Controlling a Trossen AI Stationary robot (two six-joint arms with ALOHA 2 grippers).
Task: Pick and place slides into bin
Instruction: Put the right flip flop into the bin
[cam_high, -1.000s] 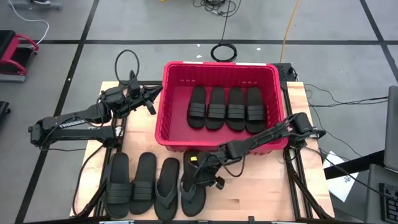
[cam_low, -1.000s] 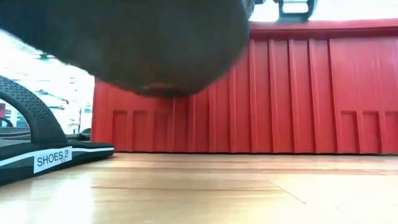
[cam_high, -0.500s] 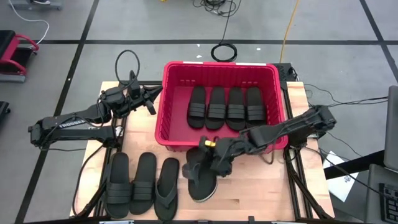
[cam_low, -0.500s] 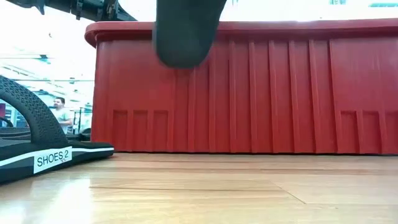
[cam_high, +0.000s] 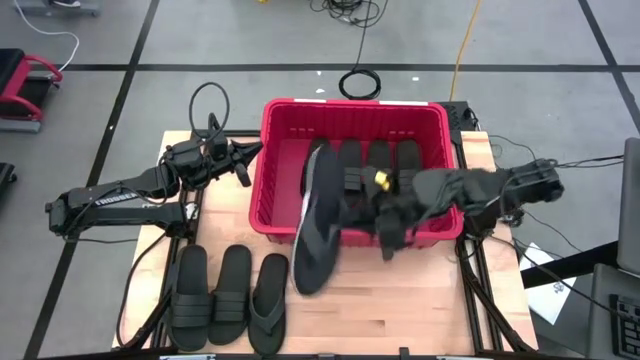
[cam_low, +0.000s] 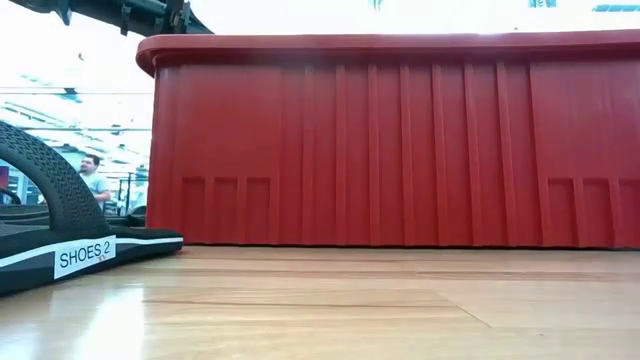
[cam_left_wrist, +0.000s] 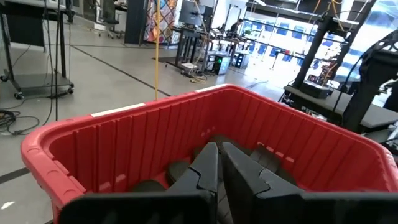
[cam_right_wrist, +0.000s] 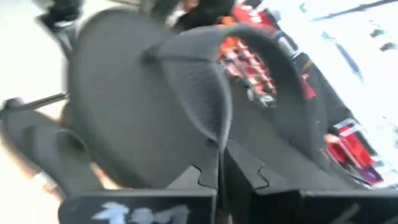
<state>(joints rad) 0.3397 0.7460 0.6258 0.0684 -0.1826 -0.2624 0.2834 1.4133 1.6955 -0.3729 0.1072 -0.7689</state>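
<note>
Flip-flop's up off the desk now, swung over the bin's front wall.

Our right end effector (cam_high: 352, 195) is clamped on the flip-flop (cam_high: 317, 225); four slides sit inside the bin (cam_high: 352, 107), two more and another flip-flop wait on the desk (cam_high: 400, 320).

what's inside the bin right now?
The bin holds ribbed-strap slides in a row along its floor. The flip-flop gripped by the right gripper hangs over the front wall and, with the arm, covers much of the row, so no exact count.
</note>
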